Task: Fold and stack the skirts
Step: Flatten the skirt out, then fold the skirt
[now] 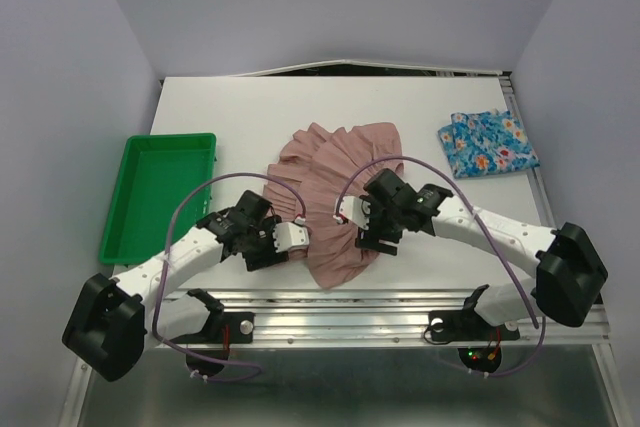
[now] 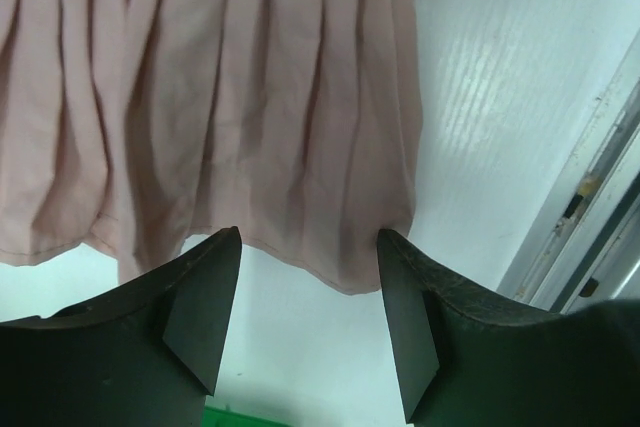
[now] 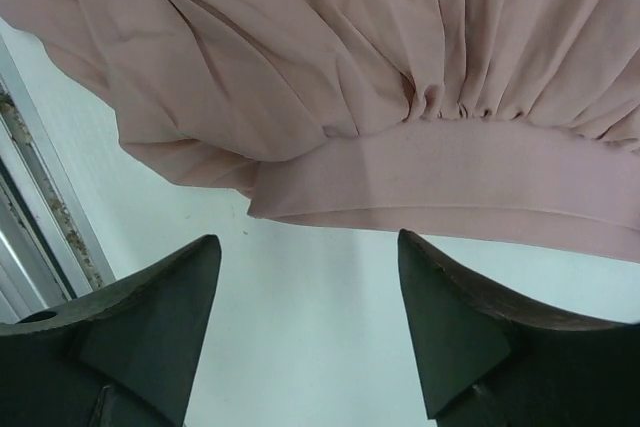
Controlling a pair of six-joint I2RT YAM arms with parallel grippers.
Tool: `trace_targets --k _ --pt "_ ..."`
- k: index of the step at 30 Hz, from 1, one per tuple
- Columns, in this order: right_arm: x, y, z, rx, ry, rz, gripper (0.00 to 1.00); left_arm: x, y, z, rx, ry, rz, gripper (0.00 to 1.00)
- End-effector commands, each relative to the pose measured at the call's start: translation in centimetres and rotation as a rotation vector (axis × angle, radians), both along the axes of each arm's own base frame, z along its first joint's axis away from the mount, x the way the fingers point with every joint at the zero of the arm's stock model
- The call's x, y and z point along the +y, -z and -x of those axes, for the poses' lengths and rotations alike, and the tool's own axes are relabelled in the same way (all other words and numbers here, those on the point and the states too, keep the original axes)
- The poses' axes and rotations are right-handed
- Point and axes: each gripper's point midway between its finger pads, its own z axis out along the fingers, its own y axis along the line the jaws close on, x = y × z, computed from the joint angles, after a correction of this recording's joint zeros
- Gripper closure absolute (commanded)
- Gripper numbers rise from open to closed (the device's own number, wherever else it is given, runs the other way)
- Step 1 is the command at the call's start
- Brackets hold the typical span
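Left gripper [image 2: 305,247]: jaws well apart with nothing between them, poised at the pleated hem of the dusty-pink skirt [image 2: 230,97]. The hem edge lies just beyond the fingertips, flat on the white counter [image 2: 500,97]. Right gripper [image 3: 305,247]: likewise open and empty, facing the skirt's waistband [image 3: 480,172], which lies just past its fingertips. In the top view the pink skirt is spread over the middle of the counter, between and partly beneath the two grippers. A blue floral skirt [image 1: 487,144], apparently already folded, rests well apart at the far right. A green plastic tray [image 1: 165,138] sits at the left.

Judged step: taking hold of the pink skirt for a fold. For a clean result, each gripper should descend until one finger slides under the cloth edge. It should then close on every layer there rather than the top one alone. The two arms should lift and carry together so that the pleats do not skew. The thin fabric will likely bunch or slip if pinched too near its edge.
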Motion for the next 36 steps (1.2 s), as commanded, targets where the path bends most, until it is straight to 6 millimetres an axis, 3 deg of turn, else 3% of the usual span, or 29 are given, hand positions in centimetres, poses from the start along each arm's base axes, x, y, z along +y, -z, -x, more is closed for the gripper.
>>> trace_targets --k 1,5,14,20,26,27,28,30,31,34,36 --pt "0.7 0.5 -1.0 -0.094 -0.012 0.010 0.24 -0.9 -0.8 -1.2 -0.042 0.015 0.036 0.32" --pt "1.0 1.7 -1.1 -0.138 -0.042 0.025 0.23 -0.7 -0.7 -1.2 -0.057 0.043 0.028 0.31" --pt "0.5 4.6 0.7 -0.154 -0.145 0.077 0.20 -0.7 -1.2 -1.4 -0.099 0.124 0.020 0.26" --pt "-0.2 5.8 -1.7 -0.258 -0.064 0.129 0.44 -0.4 0.4 -2.0 -0.099 0.194 -0.051 0.20" --pt "0.8 4.2 -2.8 -0.295 -0.029 0.099 0.84 -0.8 2.3 -3.4 -0.076 0.195 -0.099 0.21" --pt "1.1 3.3 -3.0 -0.301 -0.025 0.081 0.96 -0.9 2.4 -3.6 -0.074 0.186 -0.100 0.25" --pt "1.4 2.8 -3.1 -0.302 -0.017 0.067 0.99 -1.1 2.7 -3.5 -0.052 0.183 -0.093 0.39" --pt "1.9 1.7 -2.9 -0.291 -0.023 0.036 0.99 -1.6 2.0 -3.7 -0.046 0.162 -0.059 0.56" --pt "2.6 0.2 -3.0 -0.302 -0.019 -0.012 0.99 -1.8 1.1 -3.8 -0.056 0.149 -0.023 0.71" --pt "3.1 -1.8 -2.5 -0.299 -0.017 -0.070 0.99 -1.5 -1.9 -4.4 -0.132 0.097 0.046 1.00" --pt "3.3 -2.7 -1.9 -0.276 -0.017 -0.099 0.99 -0.6 -4.0 -4.2 -0.176 0.049 0.073 1.00"
